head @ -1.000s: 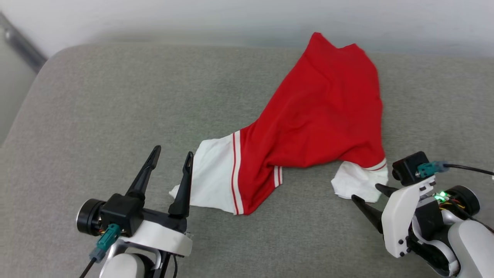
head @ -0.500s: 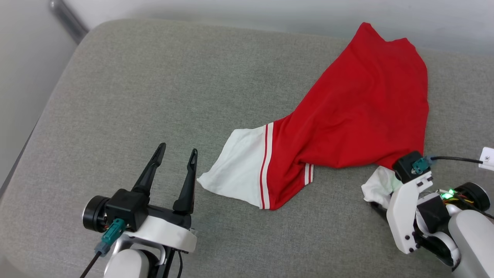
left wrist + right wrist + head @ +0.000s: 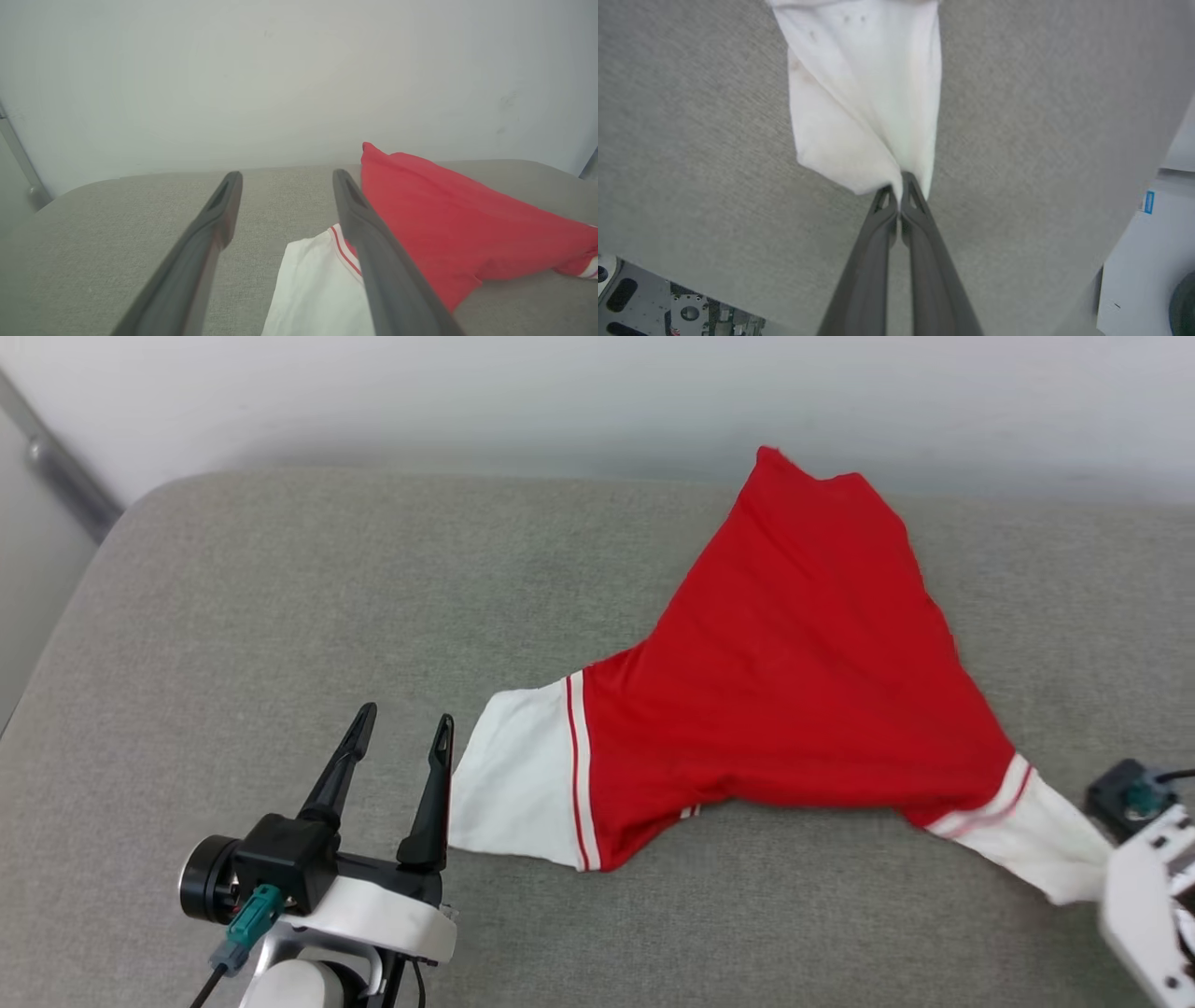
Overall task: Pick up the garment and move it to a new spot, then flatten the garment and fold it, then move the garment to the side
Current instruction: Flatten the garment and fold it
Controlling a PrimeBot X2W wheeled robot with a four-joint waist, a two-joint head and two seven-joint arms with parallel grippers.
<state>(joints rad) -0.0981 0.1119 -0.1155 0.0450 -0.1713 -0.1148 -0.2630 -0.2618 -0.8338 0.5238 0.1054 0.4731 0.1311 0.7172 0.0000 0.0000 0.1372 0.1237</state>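
Note:
The garment (image 3: 794, 672) lies on the grey cushion (image 3: 308, 579), red side up with no lettering showing, and its two white sleeves are spread apart. Its left sleeve (image 3: 513, 784) lies just right of my left gripper (image 3: 407, 714), which is open and holds nothing. In the left wrist view that gripper (image 3: 287, 173) has the white sleeve (image 3: 317, 280) low between its fingers and the red body (image 3: 444, 219) to the right. My right gripper (image 3: 900, 182) is shut on the tip of the other white sleeve (image 3: 864, 93), which stretches towards the right wrist housing (image 3: 1144, 877).
A pale wall runs behind the cushion, with a grey metal rail (image 3: 56, 476) at the far left. In the right wrist view the cushion's edge is close, with a metal base (image 3: 668, 308) below it and a white box (image 3: 1148, 261) at the right.
My right gripper has shut on the right sleeve and drawn it outward, so the garment now lies wider and flatter. The head camera swung meanwhile. The left gripper stays open beside the left sleeve.

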